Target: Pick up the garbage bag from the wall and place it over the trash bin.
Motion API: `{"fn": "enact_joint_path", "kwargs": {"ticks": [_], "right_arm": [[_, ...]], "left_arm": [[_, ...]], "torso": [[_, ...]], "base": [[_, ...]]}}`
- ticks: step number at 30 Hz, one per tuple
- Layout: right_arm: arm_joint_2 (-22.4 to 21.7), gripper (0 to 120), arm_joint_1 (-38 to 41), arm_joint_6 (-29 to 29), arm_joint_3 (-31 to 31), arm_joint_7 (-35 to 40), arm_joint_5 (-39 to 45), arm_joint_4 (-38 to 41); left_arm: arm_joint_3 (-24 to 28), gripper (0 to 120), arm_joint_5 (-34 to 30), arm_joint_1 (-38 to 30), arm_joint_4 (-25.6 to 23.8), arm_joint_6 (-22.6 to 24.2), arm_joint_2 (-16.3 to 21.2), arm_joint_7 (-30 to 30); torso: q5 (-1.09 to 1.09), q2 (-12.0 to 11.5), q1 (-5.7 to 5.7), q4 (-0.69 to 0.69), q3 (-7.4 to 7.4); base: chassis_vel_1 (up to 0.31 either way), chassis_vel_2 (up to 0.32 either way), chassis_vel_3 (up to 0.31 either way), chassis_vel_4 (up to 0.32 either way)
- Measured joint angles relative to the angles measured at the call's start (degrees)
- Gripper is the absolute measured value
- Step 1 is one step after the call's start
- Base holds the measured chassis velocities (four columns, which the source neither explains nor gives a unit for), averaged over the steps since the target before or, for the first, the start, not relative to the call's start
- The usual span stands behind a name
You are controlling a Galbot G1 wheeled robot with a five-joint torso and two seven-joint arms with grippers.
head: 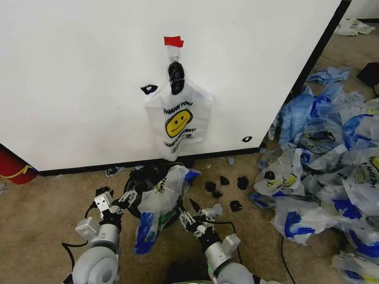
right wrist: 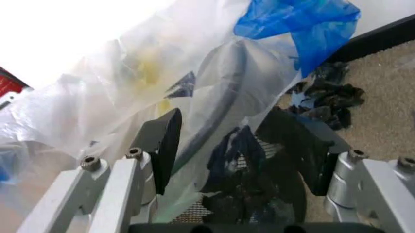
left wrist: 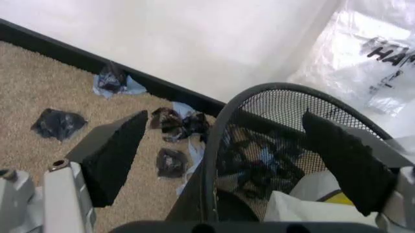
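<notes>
Both end effectors point(head: 118, 200) point(head: 190, 216) flank bag-draped trash bin point(head: 140, 184).

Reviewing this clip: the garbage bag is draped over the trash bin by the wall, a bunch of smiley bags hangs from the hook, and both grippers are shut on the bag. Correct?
Not quite: both grippers are open. The left gripper straddles the trash bin rim in the left wrist view; the right gripper gapes around the garbage bag in the right wrist view. The rest holds.

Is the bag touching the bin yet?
Touching. In the right wrist view the bag lies draped over the bin rim; the head view shows it spread across the bin's top.
</notes>
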Motion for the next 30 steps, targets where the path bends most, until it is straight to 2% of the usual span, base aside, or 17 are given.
{"fn": "enact_joint_path", "kwargs": {"ticks": [13, 19, 30], "right_arm": [[1.9, 55, 1.9, -3.8, -1.7, 5.6, 0.0, 1.6], [2.5, 48, 2.1, -5.2, -1.9, 8.3, -0.7, 1.7], [3.5, 47, 2.9, -5.7, -2.0, 9.4, -1.2, 1.0]], "left_arm": [[-0.2, 94, 0.7, 0.6, 0.0, -0.3, -0.3, 0.3], [0.2, 93, 1.2, 0.5, 0.4, -0.6, -0.9, 0.5], [1.0, 93, 2.3, 0.8, 1.2, -1.0, -1.3, 1.1]], "torso": [[0.0, 0.0, 0.0, 0.0, 0.0], [0.0, 0.0, 0.0, 0.0, 0.0], [0.0, 0.0, 0.0, 0.0, 0.0]], "base": [[0.0, 0.0, 0.0, 0.0], [0.0, 0.0, 0.0, 0.0], [0.0, 0.0, 0.0, 0.0]]}}
